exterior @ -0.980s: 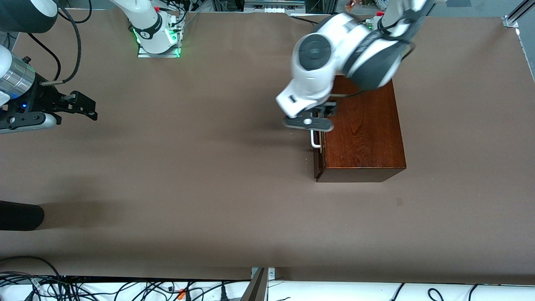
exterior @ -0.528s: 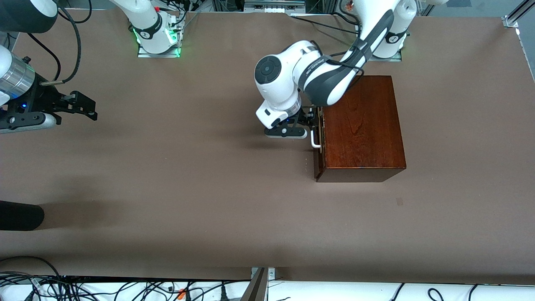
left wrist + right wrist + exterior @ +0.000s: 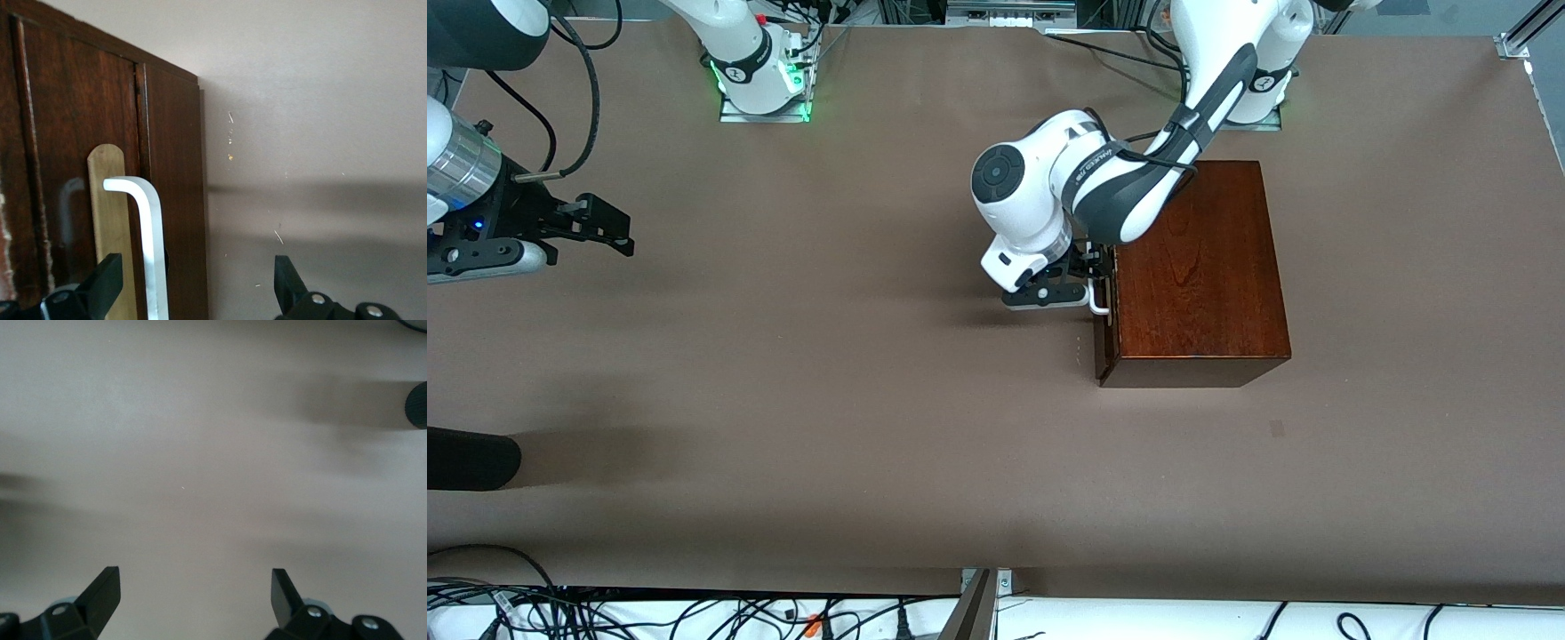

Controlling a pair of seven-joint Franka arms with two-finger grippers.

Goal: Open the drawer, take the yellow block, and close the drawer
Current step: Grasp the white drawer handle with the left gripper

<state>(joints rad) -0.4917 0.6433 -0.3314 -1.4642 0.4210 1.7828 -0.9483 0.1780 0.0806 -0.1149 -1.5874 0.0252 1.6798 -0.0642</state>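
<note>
A: Front view first: where is the drawer?
B: Shut, flush in the box, which sits toward the left arm's end of the table. Its dark front faces the right arm's end, and the white handle sticks out from it.

A: And the left gripper?
B: Right at the drawer front, low by the handle. In the left wrist view its fingers are spread wide. The white bar stands between them, close to one finger and well apart from the other. They are not clamped on it.

A: Is the handle touched at all?
B: Cannot tell; the handle runs out of the frame.

A: The yellow block?
B: Not visible in any view.

A: The right gripper?
B: It waits over bare table at the right arm's end, well apart from the box. The right wrist view shows its fingers wide apart with nothing between them, only brown tabletop below and a dark round object at the frame's edge
</note>
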